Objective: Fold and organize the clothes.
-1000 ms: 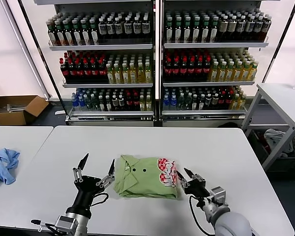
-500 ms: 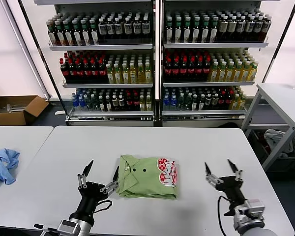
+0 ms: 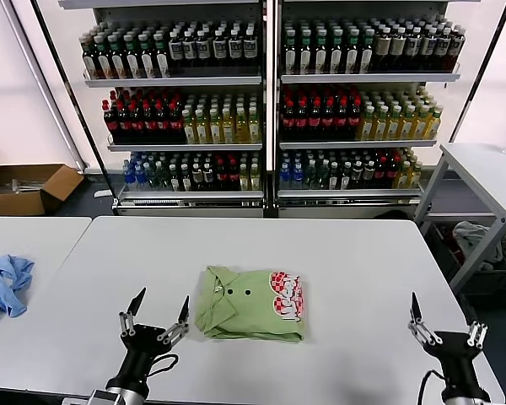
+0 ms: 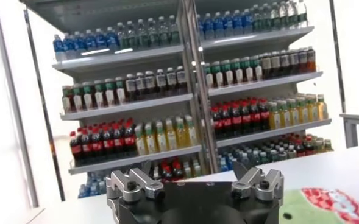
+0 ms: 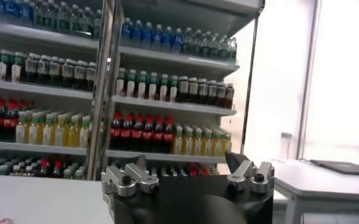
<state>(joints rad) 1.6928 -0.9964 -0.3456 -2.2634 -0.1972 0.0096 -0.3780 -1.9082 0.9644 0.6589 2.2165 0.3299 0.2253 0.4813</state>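
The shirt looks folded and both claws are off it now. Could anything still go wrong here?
Possibly. The left gripper hangs open well above the table, but a careless move down might snag the folded polo shirt's collar edge and undo the fold. The right gripper, also open, is well above the table, clear of its edge.

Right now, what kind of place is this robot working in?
Probably a mock shop or test lab: shelves packed with drink bottles, white tables in front, a folded green shirt on one.
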